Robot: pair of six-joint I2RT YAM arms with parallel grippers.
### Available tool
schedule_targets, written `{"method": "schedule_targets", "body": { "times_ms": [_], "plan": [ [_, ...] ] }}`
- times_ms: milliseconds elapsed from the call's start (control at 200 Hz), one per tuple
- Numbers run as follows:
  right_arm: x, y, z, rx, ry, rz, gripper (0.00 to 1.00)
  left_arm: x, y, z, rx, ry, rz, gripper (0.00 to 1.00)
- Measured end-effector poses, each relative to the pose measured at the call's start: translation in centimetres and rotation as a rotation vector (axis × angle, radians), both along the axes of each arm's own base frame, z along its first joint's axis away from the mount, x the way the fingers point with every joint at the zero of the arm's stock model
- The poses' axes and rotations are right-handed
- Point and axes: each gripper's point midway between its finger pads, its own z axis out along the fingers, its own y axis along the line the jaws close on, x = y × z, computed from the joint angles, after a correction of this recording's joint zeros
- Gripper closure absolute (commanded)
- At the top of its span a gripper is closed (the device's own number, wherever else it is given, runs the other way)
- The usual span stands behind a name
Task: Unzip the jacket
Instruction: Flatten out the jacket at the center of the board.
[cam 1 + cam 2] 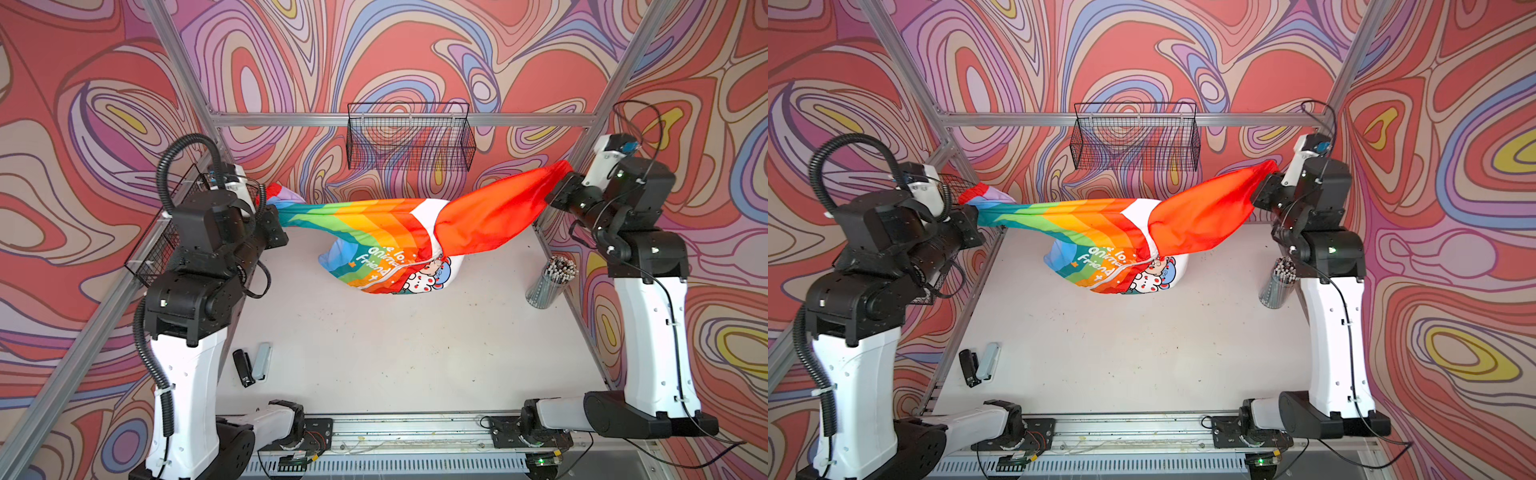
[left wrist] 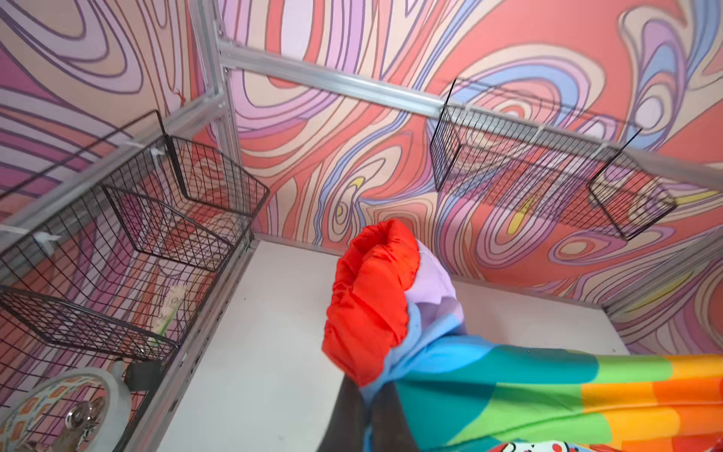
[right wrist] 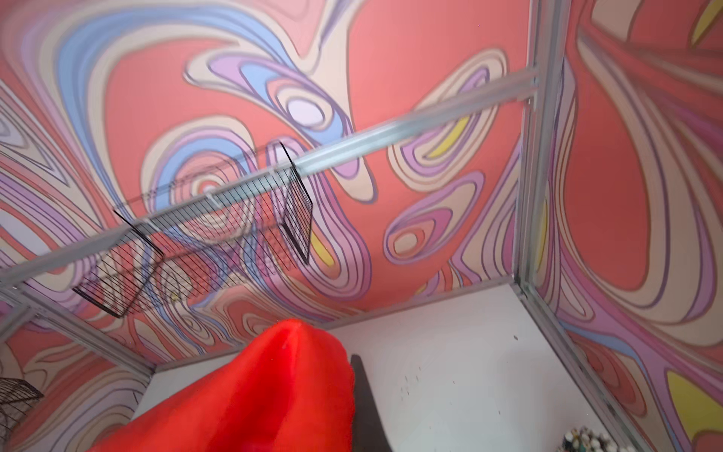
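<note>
Rainbow jacket [image 1: 365, 224] hangs clamped between left claw [image 1: 268, 205] and right claw [image 1: 559, 185]; only top views show its lettering [image 1: 380, 259]

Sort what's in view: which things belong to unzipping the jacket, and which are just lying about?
In the job:
jacket, stretched between the arms
left claw, shut on its rainbow sleeve
right claw, shut on its red hood

Lying about:
cup of pencils
black stapler
pale grey bar beside it
back wire basket
side wire basket
</note>
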Motion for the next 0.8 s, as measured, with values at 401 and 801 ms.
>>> {"method": "schedule_targets", "body": {
  "times_ms": [401,801],
  "plan": [
    [-16.9,-1.7,10.0,-0.086,-0.308,-0.093,1.0,-9.5,0.9,4.9,-0.052,-0.138,-0.053,1.0],
    [-3.3,-0.5,0.4,-0.09,0.031,-0.015,1.0,5.6,-3.1,-10.4,-0.012,0.385,-0.09,1.0]
  ]
}}
